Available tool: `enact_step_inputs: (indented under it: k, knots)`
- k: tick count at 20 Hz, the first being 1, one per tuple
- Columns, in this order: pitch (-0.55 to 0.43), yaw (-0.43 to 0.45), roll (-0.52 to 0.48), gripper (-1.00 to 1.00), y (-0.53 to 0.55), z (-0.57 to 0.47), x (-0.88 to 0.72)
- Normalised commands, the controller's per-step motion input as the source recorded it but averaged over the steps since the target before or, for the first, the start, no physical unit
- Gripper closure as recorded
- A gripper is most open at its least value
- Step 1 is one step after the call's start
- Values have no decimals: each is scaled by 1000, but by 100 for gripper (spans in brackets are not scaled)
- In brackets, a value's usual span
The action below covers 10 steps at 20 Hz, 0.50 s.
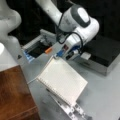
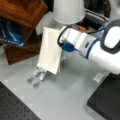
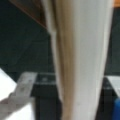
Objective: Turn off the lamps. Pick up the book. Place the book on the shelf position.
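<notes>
Slippage is your main worry here. The gripper [image 1: 58, 56] sits at the upper corner of the book [image 1: 62, 80] in a front view, and in a front view [image 2: 65, 46] it meets the book's [image 2: 50, 50] far edge; the jaws are clamped on the book. The wrist view shows the book's edge [image 3: 80, 60] down the middle, pages fanned slightly, with gripper parts on both sides.

The book hangs tilted, its spiral-hole edge low, held up over the grey table [image 1: 105, 90]. If the hold is only on that one corner, you should expect the book to pivot or sag, and a loose cover could peel away from the pages.

The shelf position, the reddish-brown wooden board [image 1: 15, 95], lies at a front view's left bottom, apart from the book. In a front view the wood [image 2: 22, 10] sits just behind the book at the top left, with a blue item [image 2: 10, 33] below it; a swinging corner could strike either.

The white lamp shade [image 2: 68, 10] hangs close above the arm [image 2: 100, 50], so watch your clearance there. The black-topped metal box [image 1: 102, 53] is near the wrist too.
</notes>
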Motion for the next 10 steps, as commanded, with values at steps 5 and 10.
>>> enact_step_inputs:
  k: [5, 10]
  knots:
    - [75, -62, -154, 100, 77, 363, 93]
    - [72, -189, -106, 100, 100, 400, 49]
